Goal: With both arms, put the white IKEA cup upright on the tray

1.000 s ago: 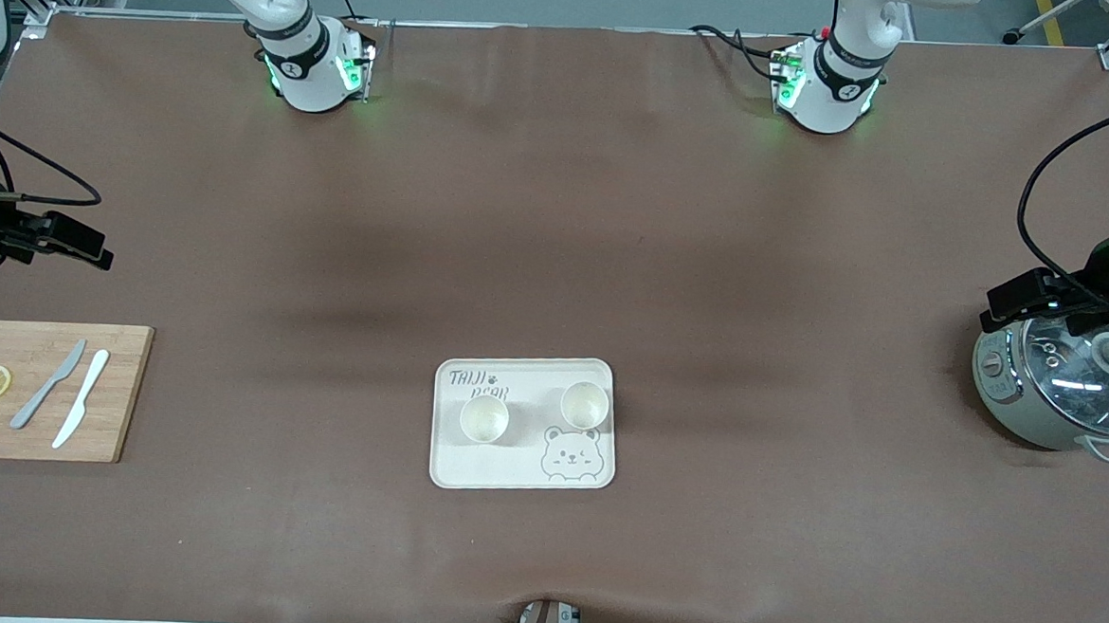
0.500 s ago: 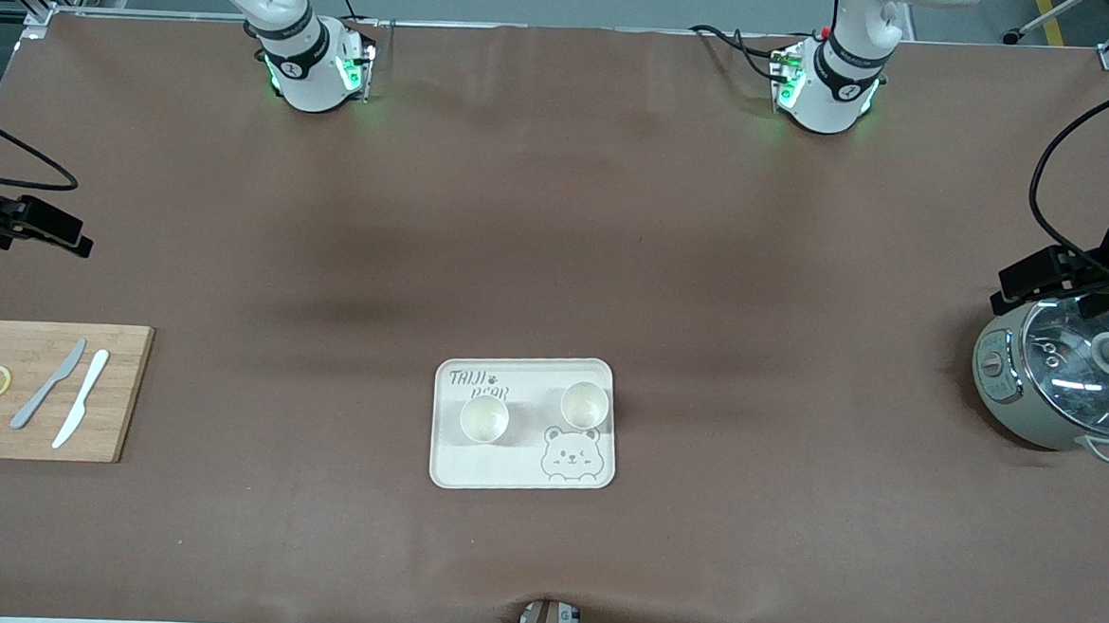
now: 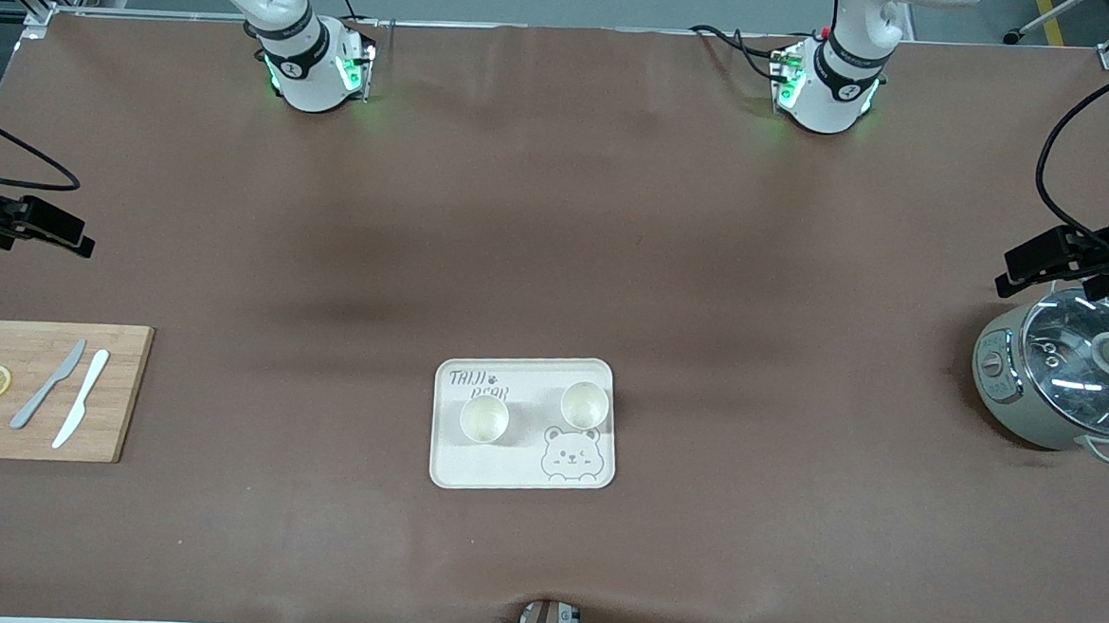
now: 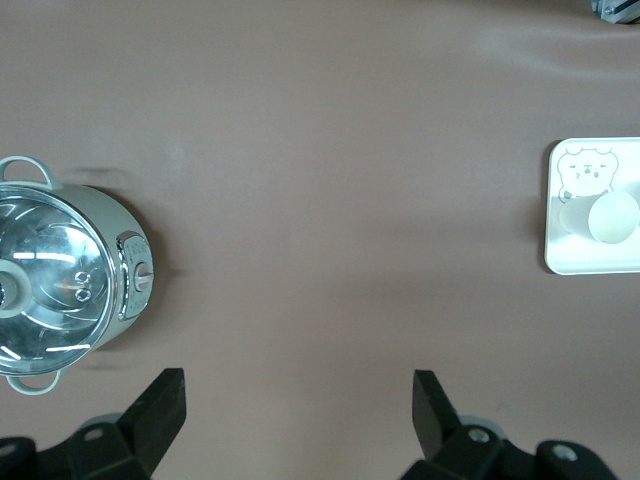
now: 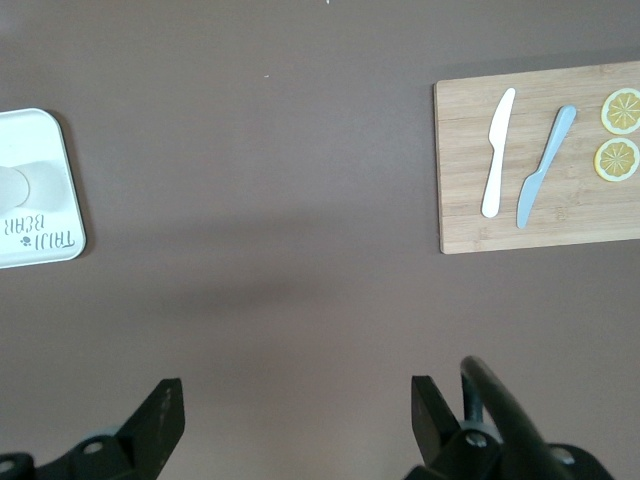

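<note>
Brown matting covers the table (image 3: 557, 255). Both arms are raised at its ends: the left gripper (image 4: 298, 420) hangs over bare mat beside the lidded pot (image 3: 1063, 381), the right gripper (image 5: 295, 425) over mat near the cutting board (image 3: 38, 389). Each has its fingers spread wide and holds nothing. Well apart from both, the tray (image 3: 520, 476) carries two white cups (image 3: 484, 419) (both upright).

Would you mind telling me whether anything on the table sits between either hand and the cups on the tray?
Nothing visible does. Both cups stand upright on the tray, with bare tabletop toward each open hand: the left hand beside the pot, the right hand near the cutting board.
</note>
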Tool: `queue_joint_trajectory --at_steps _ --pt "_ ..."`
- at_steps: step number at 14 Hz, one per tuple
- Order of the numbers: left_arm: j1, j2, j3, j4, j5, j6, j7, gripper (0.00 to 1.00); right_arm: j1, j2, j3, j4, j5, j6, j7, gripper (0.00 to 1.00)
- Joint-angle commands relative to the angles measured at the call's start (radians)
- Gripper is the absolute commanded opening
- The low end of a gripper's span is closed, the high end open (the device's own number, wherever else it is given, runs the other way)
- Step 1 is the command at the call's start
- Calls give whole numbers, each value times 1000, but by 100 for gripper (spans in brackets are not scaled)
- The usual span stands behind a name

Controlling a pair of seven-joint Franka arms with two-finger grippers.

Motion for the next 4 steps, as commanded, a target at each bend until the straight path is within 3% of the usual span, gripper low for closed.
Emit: queue_joint_trajectory --at_steps 1,4 --pt "-5 -30 -5 -29 24 -7 -14 100 -14 -11 16 -5 -11 -4 -9 100" --pt "-3 -32 -5 -29 24 -7 -14 100 -14 -9 16 -8 -11 -4 -7 100"
